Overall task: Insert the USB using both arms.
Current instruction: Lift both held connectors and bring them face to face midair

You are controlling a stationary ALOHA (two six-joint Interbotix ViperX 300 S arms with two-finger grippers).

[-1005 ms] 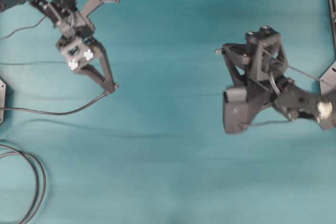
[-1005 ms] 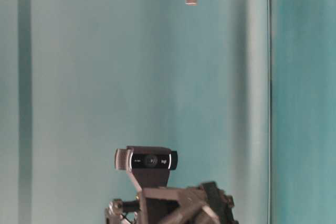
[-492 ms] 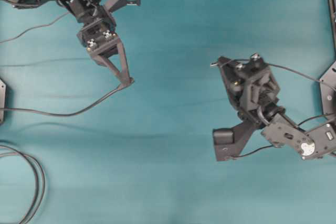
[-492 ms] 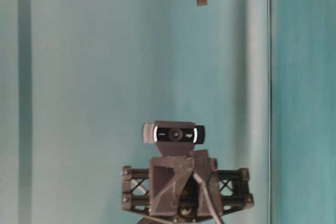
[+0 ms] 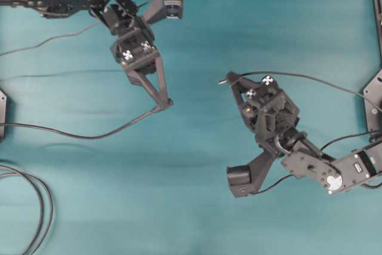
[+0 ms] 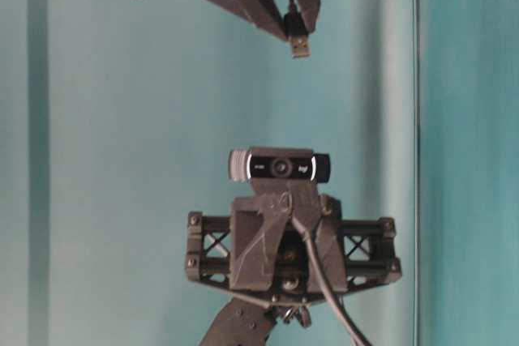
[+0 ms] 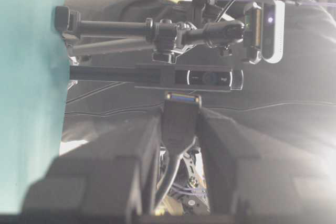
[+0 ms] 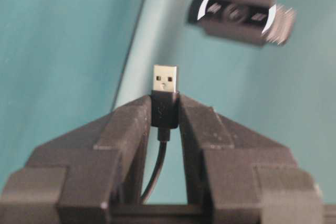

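Note:
My right gripper (image 5: pixel 225 81) is shut on the USB (image 5: pixel 221 80), right of centre in the overhead view. In the right wrist view the USB (image 8: pixel 165 81) shows its silvery tip past the fingers (image 8: pixel 126 124), which pinch its dark body. My left gripper (image 5: pixel 165 104) is shut on the dark socket (image 5: pixel 168 103), whose cable (image 5: pixel 89 135) trails left. The left wrist view shows that socket (image 7: pixel 180 124) clamped between the jaws, open end forward. USB and socket are apart, the USB to the upper right. At table level the USB (image 6: pixel 299 44) hangs from the top gripper.
A doubled black cable loop (image 5: pixel 37 207) lies at the lower left. The USB's cable (image 5: pixel 310 77) arcs back to the right. A black frame (image 5: pixel 376 4) lines the right edge. A webcam on a stand (image 7: pixel 210 77) faces the left gripper.
Both arms moved toward the middle. The left gripper carried the socket right and down. The right gripper swung left and rolled, bringing the USB closer. Both grips held.

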